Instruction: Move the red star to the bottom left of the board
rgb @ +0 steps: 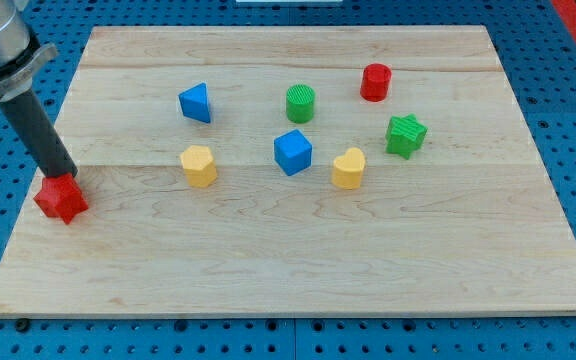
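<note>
The red star (61,198) lies near the board's left edge, a little below mid-height. My tip (65,176) stands right at the star's upper edge, touching or nearly touching it. The rod slants up from there to the view's top left corner.
The wooden board (298,270) lies on a blue perforated table. On it are a blue triangle (196,102), a green cylinder (300,103), a red cylinder (375,82), a green star (405,135), a blue cube (292,152), a yellow hexagon (198,166) and a yellow heart (348,168).
</note>
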`<control>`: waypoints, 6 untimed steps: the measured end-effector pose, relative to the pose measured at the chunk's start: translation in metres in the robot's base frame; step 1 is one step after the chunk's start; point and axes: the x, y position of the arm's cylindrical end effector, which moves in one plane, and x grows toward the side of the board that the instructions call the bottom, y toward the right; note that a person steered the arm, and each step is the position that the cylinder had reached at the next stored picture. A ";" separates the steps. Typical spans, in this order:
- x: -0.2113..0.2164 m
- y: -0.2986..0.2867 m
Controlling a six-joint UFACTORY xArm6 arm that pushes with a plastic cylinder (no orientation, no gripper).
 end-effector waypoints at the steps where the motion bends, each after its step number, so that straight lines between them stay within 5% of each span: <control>1: 0.014 0.001; 6: 0.050 0.001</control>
